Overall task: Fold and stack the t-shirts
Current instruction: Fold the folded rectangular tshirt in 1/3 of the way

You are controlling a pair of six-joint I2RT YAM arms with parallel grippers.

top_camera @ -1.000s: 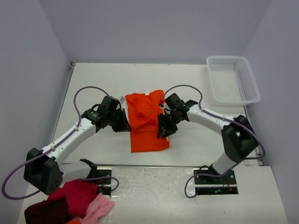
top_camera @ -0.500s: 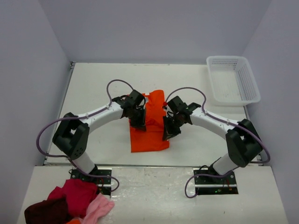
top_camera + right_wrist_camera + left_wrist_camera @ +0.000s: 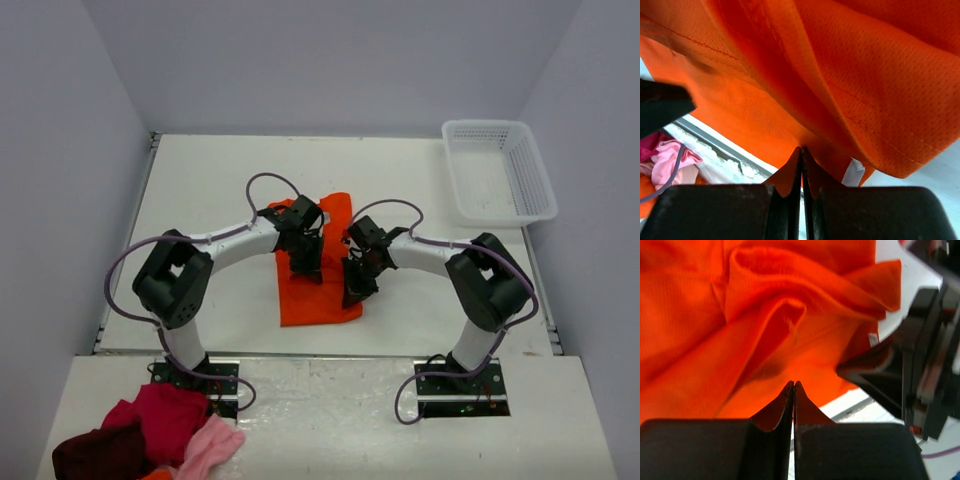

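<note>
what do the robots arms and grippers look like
The left arm and right arm match: white links, bulky black joints, a purple-grey cable looping along each, and black base plates. The left gripper and right gripper are black, each with two tapered fingers.

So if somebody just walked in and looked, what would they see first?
The bright orange t-shirt, bunched up in the middle of the white table, grabs your eye first. The left end effector is closed above it, and the right end effector is pinched shut on it. After that you'd spot the white basket at the far right corner and the heap of red and pink clothes at the near left.
</note>
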